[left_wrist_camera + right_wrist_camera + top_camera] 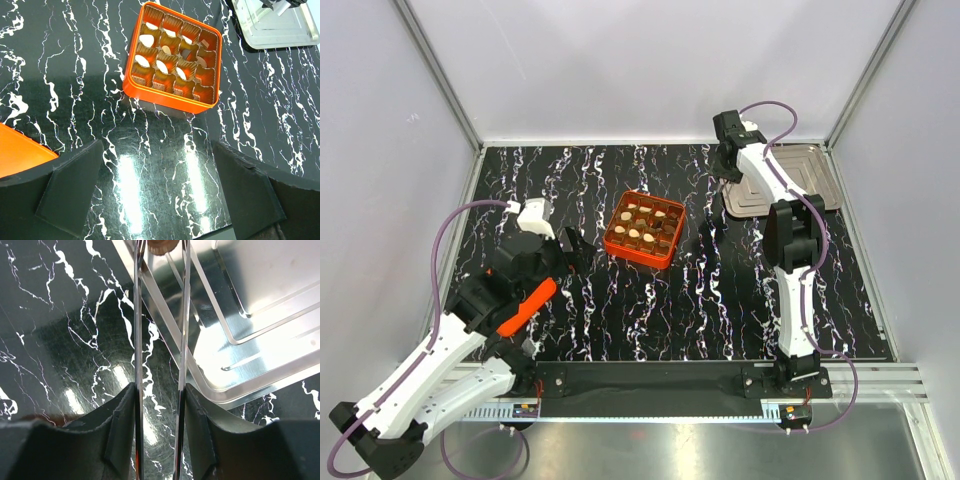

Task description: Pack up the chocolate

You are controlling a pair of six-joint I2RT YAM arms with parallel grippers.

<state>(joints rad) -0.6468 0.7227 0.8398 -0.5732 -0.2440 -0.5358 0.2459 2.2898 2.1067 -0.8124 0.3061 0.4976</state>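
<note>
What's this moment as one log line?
left gripper open, empty | right gripper shut on tweezers | chocolate at tips, tray edge

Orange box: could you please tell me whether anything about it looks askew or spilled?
Slightly askew: the orange box sits turned a little against the table edges. It lies flat, its chocolate pieces in cells, nothing spilled around it.

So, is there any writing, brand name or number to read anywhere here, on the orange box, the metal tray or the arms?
None can be read.
The orange box and the silver tray carry no label.
The tweezers in the right gripper are bare metal.
The small parts at the arm bases are too tiny to tell.
</note>
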